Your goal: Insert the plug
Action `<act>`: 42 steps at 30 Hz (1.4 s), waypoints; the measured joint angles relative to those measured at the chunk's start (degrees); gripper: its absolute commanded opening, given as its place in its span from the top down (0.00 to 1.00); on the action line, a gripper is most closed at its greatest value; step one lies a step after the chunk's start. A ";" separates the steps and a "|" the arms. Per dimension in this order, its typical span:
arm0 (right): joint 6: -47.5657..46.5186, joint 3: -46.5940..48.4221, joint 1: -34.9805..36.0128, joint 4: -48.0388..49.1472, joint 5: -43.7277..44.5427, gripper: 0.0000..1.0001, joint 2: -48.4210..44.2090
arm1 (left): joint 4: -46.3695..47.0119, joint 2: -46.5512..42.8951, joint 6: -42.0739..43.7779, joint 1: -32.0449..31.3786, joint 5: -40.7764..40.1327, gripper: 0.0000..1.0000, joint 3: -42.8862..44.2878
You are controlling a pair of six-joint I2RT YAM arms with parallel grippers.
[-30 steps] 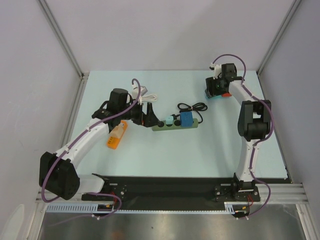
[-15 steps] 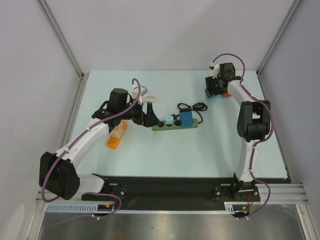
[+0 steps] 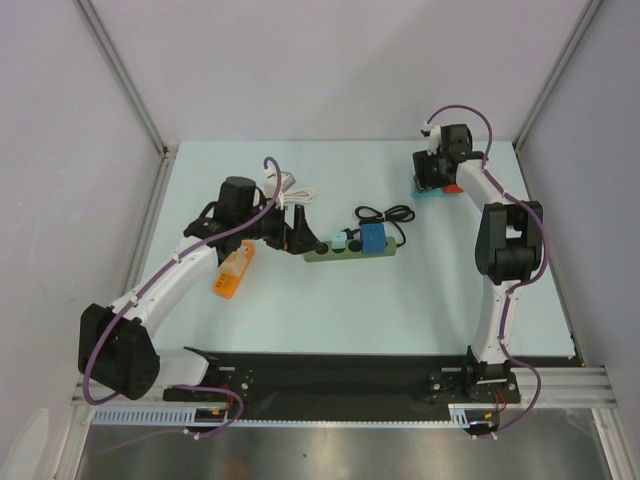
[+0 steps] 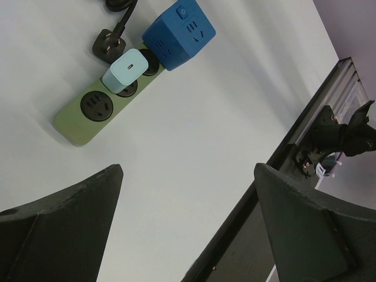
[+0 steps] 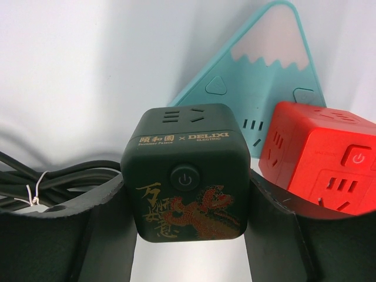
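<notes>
A green power strip (image 3: 345, 252) lies mid-table with a blue cube adapter (image 4: 179, 35) and a pale teal charger (image 4: 126, 69) plugged in; its end socket (image 4: 97, 106) is empty. My left gripper (image 3: 300, 232) hovers just left of the strip's free end, its jaws wide open with nothing between them (image 4: 188, 194). At the far right, my right gripper (image 3: 432, 180) is shut on a dark green cube plug (image 5: 187, 173) with a gold and red dragon print. Its fingers (image 5: 106, 223) press both sides of the cube.
A teal mountain-shaped socket board (image 5: 264, 70) and a red cube adapter (image 5: 320, 158) sit right behind the held cube. A black cable bundle (image 5: 53, 179) runs to its left. An orange object (image 3: 232, 272) and a white cable (image 3: 292, 190) lie near the left arm.
</notes>
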 measured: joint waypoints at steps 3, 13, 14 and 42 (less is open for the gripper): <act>0.00 -0.15 -0.09 1.20 0.07 1.00 0.00 | 0.00 0.00 0.00 0.00 0.00 0.00 0.00; 1.51 -0.15 -0.59 2.34 0.50 1.00 0.04 | -0.02 0.00 0.00 0.00 0.35 0.00 0.00; 1.66 -0.15 -0.63 2.34 0.52 1.00 0.04 | 0.00 0.00 0.00 0.00 0.39 0.00 0.00; 3.93 -1.60 -0.76 2.43 0.35 1.00 0.66 | 0.02 -0.33 0.00 0.00 0.42 0.00 0.00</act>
